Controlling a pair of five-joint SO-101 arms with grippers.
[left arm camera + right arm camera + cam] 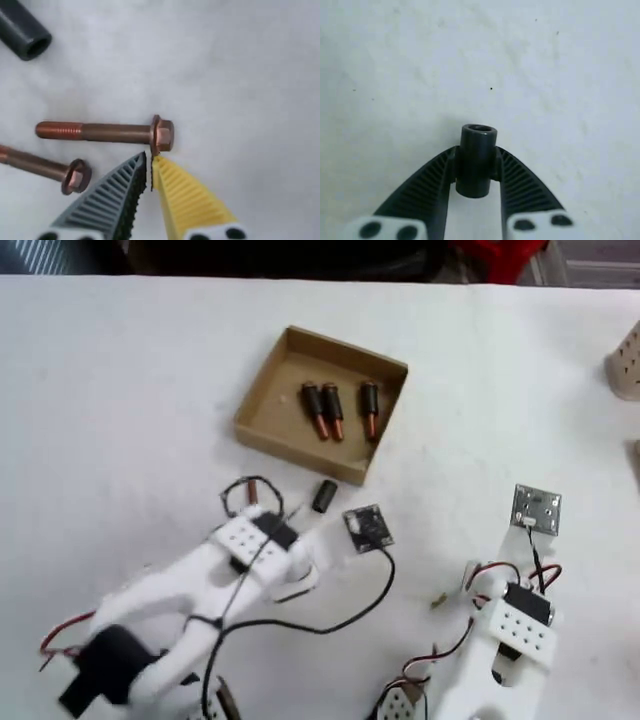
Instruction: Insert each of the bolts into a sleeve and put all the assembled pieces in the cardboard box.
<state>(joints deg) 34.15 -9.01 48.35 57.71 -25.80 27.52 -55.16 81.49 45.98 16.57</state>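
Observation:
In the left wrist view my left gripper (151, 161) is shut and empty, its tips touching the table just beside the hex head of a copper bolt (102, 132). A second bolt (46, 168) lies close by, and a loose black sleeve (24, 35) farther off. My right gripper (476, 167) is shut on a black sleeve (476, 159), held upright above the white table. From above, the cardboard box (345, 346) holds three assembled pieces (333, 411). The loose sleeve (323, 496) lies just in front of the box, near the left arm (245, 540).
The right arm (515, 628) sits at the front right. Loose black and red cables (330, 625) trail across the table between the arms. A small brass bit (438, 600) lies left of the right arm. A pale perforated object (626, 362) stands at the right edge.

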